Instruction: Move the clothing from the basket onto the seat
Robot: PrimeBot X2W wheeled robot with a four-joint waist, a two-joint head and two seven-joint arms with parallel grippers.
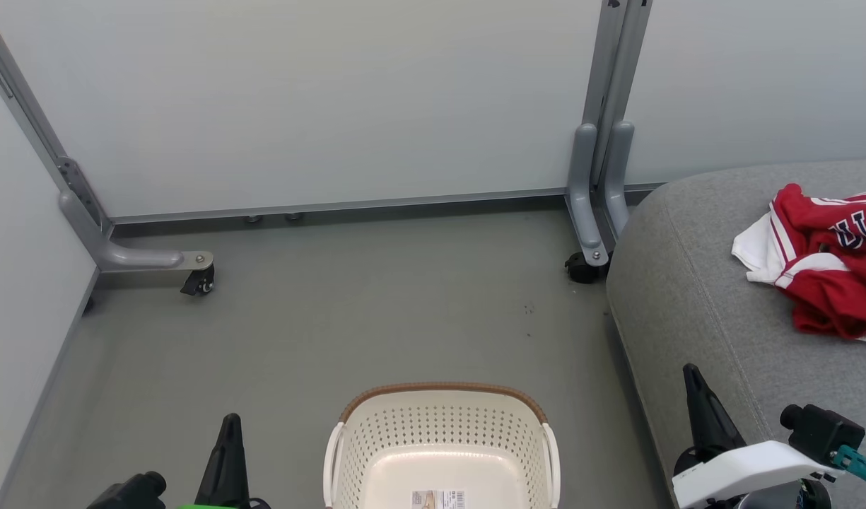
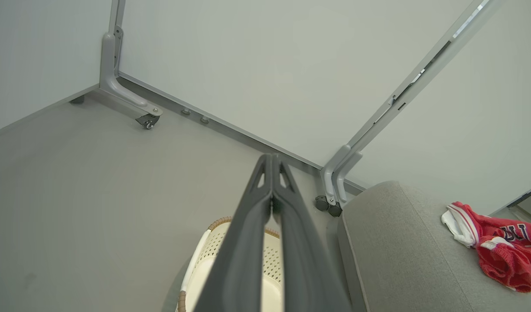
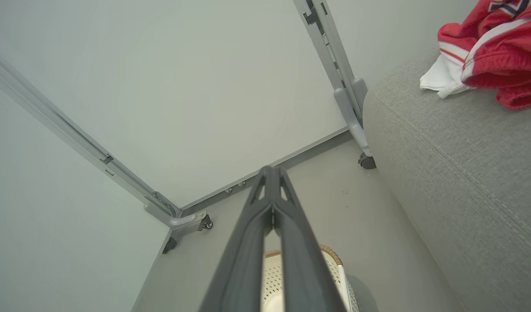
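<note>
Crumpled red-and-white clothing (image 1: 825,261) heaped on the grey seat (image 1: 687,304), right of the basket (image 1: 440,389) and well apart from it. Left end effector (image 2: 272,167) just left of the basket, fingers pressed together, gripping nothing. Right end effector (image 3: 272,173) right of the basket, near the seat, likewise closed and bare. Paper label (image 1: 438,499) on the basket floor.

Lab-style test bay: pale partition panels (image 1: 334,106) on castor feet (image 1: 199,281), bare grey floor (image 1: 334,318).
</note>
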